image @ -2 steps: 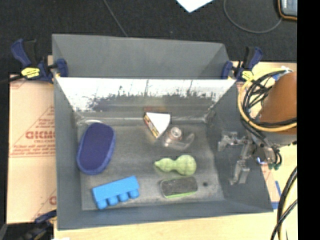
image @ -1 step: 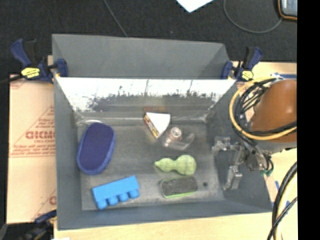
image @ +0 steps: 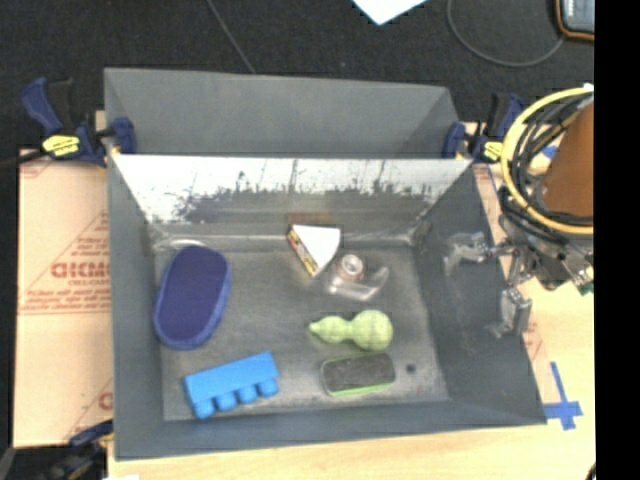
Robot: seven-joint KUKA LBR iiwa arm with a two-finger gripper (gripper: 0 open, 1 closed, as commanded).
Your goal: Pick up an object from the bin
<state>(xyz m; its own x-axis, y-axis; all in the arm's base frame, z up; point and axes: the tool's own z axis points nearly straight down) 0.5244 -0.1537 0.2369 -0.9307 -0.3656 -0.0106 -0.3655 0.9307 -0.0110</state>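
Highest over the bin [image: 300, 103], the claw [image: 490, 283] hangs above the sloping right wall, its two fingers spread apart with nothing between them. Nearest it on the floor lie a clear plastic piece [image: 355, 274] and a green gourd-shaped toy [image: 352, 331], both near the middle. A dark green-rimmed sponge [image: 357, 375] sits by the front edge. A white wedge [image: 313, 245] lies towards the back wall, a blue oval pad [image: 190, 295] by the left wall, and a blue block [image: 232, 384] towards the front left corner.

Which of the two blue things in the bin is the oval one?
The dark blue pad by the left wall; the brighter blue block in front of it is rectangular with bumps along one edge.
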